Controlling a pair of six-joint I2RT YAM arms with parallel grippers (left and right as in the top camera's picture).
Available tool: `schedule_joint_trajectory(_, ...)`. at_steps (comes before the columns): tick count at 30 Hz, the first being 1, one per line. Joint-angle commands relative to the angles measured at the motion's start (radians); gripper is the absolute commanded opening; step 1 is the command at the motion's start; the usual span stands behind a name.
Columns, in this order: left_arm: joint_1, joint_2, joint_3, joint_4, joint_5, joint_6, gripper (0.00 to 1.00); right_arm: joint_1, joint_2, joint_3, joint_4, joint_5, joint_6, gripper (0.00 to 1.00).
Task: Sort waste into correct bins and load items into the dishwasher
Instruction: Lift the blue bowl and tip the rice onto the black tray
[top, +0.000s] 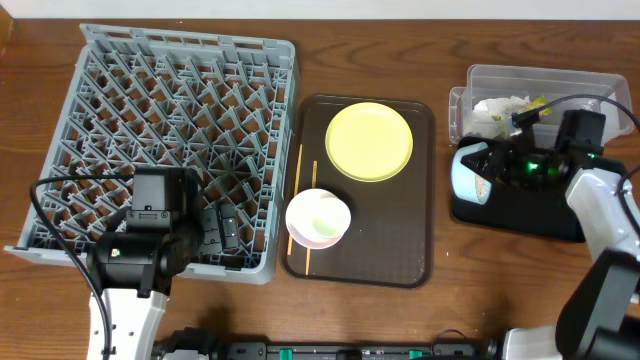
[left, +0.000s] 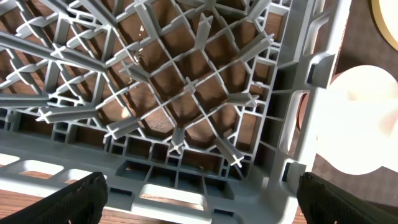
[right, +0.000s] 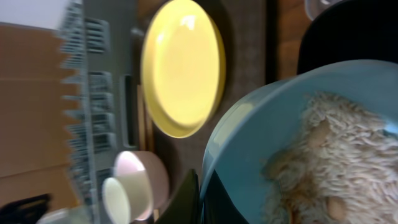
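My right gripper (top: 492, 166) is shut on the rim of the light blue bowl (top: 466, 172), which is tipped on its side over the glossy black tray (top: 520, 218). In the right wrist view the jaws (right: 202, 194) pinch the bowl's rim (right: 249, 143), and beige crumbs (right: 329, 162) lie inside. A white napkin (top: 495, 108) and a yellow-green wrapper (top: 532, 106) lie in the clear tub (top: 585, 82). My left gripper (top: 215, 232) is open and empty above the grey dish rack's (top: 170, 100) front right corner, as the left wrist view (left: 199, 190) shows.
The brown serving tray (top: 400, 240) holds the yellow plate (top: 369, 141), the white-pinkish bowl (top: 305, 228) with the small white cup (top: 326, 212) in it, and the chopsticks (top: 297, 185) along its left edge. The rack stands close against the tray's left side.
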Motion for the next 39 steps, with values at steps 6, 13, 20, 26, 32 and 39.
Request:
schedule_joint_trajectory(6,0.003,-0.001,0.019,-0.004,-0.008,-0.002,0.98,-0.135,0.166,0.016,0.068,-0.365,-0.061,0.01)
schedule_joint_trajectory(13,0.003,-0.001,0.019,-0.004,-0.008,-0.002,0.98,-0.23,0.285,0.016,0.104,-0.568,-0.061,0.01)
schedule_joint_trajectory(20,0.003,-0.001,0.019,-0.004,-0.008,-0.002,0.98,-0.323,0.343,0.016,0.124,-0.669,-0.063,0.01)
schedule_joint_trajectory(26,0.003,-0.001,0.019,-0.005,-0.008,-0.002,0.98,-0.41,0.343,0.016,0.125,-0.669,-0.056,0.01)
schedule_joint_trajectory(32,0.003,-0.001,0.019,-0.008,-0.008,-0.002,0.98,-0.509,0.343,0.016,0.125,-0.669,0.008,0.01)
schedule_joint_trajectory(39,0.003,-0.001,0.019,-0.008,-0.008,-0.002,0.98,-0.56,0.343,0.016,0.125,-0.669,0.092,0.01)
